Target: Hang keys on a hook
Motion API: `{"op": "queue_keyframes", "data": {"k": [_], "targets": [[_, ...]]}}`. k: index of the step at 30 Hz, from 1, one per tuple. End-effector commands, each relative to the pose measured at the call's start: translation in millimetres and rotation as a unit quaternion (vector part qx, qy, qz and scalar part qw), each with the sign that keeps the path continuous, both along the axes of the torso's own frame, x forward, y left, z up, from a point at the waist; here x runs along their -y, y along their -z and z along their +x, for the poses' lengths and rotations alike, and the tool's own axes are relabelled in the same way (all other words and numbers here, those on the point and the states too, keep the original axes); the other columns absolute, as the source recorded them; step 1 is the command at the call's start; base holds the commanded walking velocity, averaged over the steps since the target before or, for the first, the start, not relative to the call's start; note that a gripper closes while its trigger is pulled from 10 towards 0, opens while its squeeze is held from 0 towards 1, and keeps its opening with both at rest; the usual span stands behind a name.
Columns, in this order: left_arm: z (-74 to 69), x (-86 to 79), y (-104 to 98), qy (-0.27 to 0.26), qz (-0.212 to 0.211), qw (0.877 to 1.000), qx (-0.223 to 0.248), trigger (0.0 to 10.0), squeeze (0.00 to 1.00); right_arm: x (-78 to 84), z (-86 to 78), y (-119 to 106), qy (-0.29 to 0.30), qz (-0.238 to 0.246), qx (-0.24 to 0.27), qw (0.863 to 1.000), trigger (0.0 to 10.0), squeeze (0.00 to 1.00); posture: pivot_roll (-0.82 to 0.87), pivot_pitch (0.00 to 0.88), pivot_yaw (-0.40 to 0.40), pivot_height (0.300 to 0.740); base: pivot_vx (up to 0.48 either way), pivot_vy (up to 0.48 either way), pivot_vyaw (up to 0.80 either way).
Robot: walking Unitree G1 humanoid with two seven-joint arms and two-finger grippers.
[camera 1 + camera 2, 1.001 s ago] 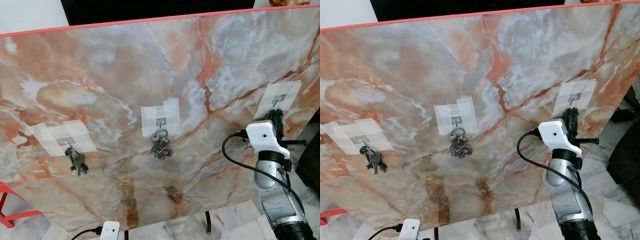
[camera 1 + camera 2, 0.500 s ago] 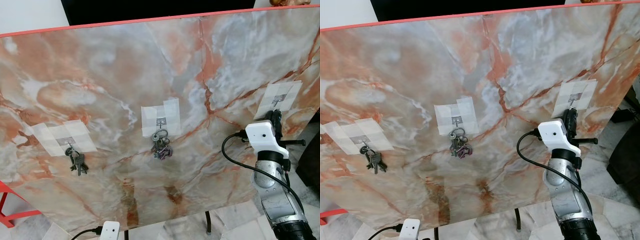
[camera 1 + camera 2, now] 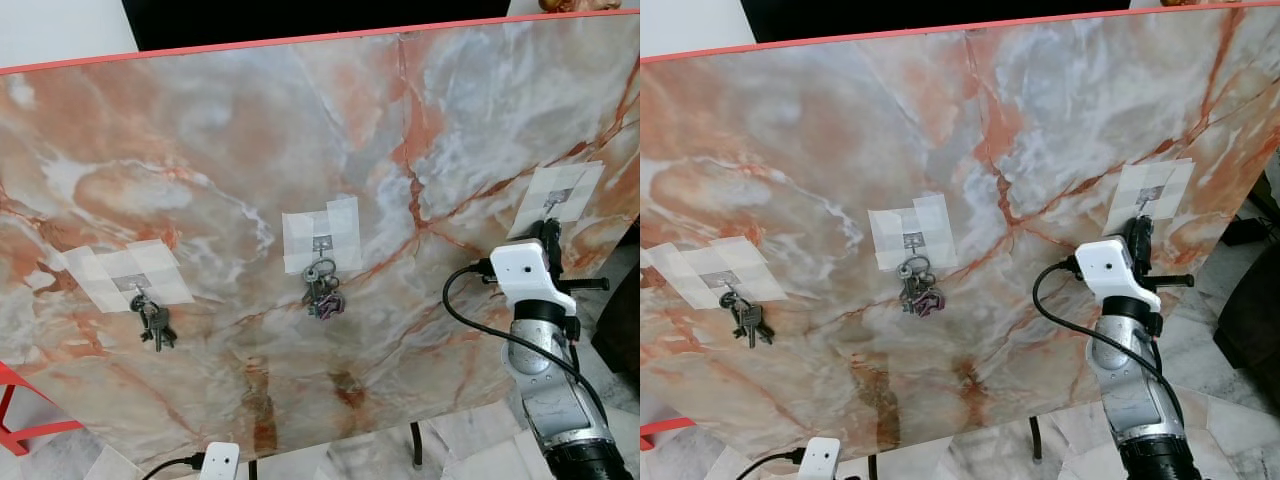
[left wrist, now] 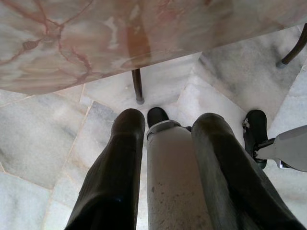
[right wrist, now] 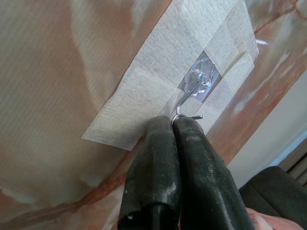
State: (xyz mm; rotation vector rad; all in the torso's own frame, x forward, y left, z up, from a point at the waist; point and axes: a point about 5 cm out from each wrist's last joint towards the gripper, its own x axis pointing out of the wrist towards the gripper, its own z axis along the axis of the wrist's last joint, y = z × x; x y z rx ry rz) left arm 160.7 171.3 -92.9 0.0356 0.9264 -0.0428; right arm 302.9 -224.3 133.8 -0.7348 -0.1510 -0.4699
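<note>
The right tool (image 5: 173, 125), fingers pressed closed on a thin key ring (image 5: 184, 116), sat just beneath the hook (image 5: 192, 89) near the marble board's (image 3: 250, 140) right edge.

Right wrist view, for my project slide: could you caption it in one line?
Right claw, fingers pressed together, meets the tip of a metal hook taped onto the marble board.

Pale marble-tile floor (image 4: 43, 139)
</note>
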Motion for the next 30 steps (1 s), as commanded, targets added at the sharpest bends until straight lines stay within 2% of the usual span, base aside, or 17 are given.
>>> {"op": "queue_keyframes", "data": {"k": [1, 2, 15, 17, 21, 22, 23, 24, 26, 27, 30], "targets": [[-4.0, -1.5, 1.8, 0.011, 0.009, 1.000, -0.009, 10.0, 0.00, 0.5, 2.0, -1.6, -0.002, 0.010, 0.003, 1.000, 10.0, 0.96, -0.11, 0.015, 0.025, 0.740, 0.000, 0.000, 0.00], [-4.0, -1.5, 1.8, 0.011, 0.009, 1.000, -0.009, 10.0, 0.00, 0.2, 1.5, -1.1, -0.003, 0.011, 0.003, 1.000, 10.0, 1.00, -0.11, 0.015, 0.024, 0.740, 0.000, 0.000, 0.00], [-4.2, -1.6, 1.8, 0.012, 0.009, 1.000, -0.010, 10.0, 0.00, -2.5, -3.0, 5.5, -0.010, 0.016, -0.008, 1.000, 10.0, 1.00, -0.11, 0.016, 0.024, 0.740, 0.000, 0.000, 0.00], [-4.2, -1.6, 1.8, 0.012, 0.009, 1.000, -0.010, 10.0, 0.00, -4.9, -4.0, 7.7, -0.021, 0.021, -0.014, 0.999, 10.0, 1.00, -0.11, 0.016, 0.024, 0.740, 0.000, 0.000, 0.00], [-4.1, -1.4, 1.8, 0.012, 0.009, 1.000, -0.009, 10.0, 0.00, -20.2, -11.9, 23.5, -0.089, 0.027, -0.058, 0.994, 10.0, 1.00, -0.11, 0.015, 0.022, 0.740, 0.000, 0.000, 0.00], [-4.0, -1.5, 1.8, 0.012, 0.009, 1.000, -0.009, 10.0, 0.00, -21.0, -14.6, 27.7, -0.095, 0.027, -0.068, 0.993, 10.0, 0.88, -0.11, 0.015, 0.022, 0.740, 0.000, 0.000, 0.00], [-4.0, -1.5, 1.7, 0.012, 0.009, 1.000, -0.009, 10.0, 0.00, -21.3, -17.3, 31.3, -0.098, 0.030, -0.076, 0.992, 10.0, 0.72, -0.11, 0.016, 0.021, 0.740, 0.000, 0.000, 0.00], [-3.9, -1.5, 1.7, 0.012, 0.009, 1.000, -0.009, 10.0, 0.00, -21.5, -19.0, 33.5, -0.100, 0.032, -0.080, 0.991, 10.0, 0.72, -0.11, 0.016, 0.021, 0.740, 0.000, 0.000, 0.00], [-3.8, -1.4, 1.7, 0.012, 0.008, 1.000, -0.009, 10.0, 0.00, -24.7, -26.3, 42.8, -0.119, 0.043, -0.100, 0.987, 10.0, 0.41, -0.11, 0.016, 0.021, 0.740, 0.000, 0.000, 0.00], [-3.8, -1.4, 1.7, 0.012, 0.008, 1.000, -0.009, 10.0, 0.00, -27.6, -30.3, 47.4, -0.132, 0.045, -0.108, 0.984, 10.0, 0.00, -0.11, 0.016, 0.021, 0.740, 0.000, 0.000, 0.00], [-3.8, -1.3, 1.7, 0.013, 0.007, 1.000, -0.009, 10.0, 0.00, -31.6, -40.3, 60.5, -0.144, 0.055, -0.130, 0.980, 10.0, 0.00, -0.12, 0.014, 0.020, 0.740, 0.000, 0.000, 0.00]]}}
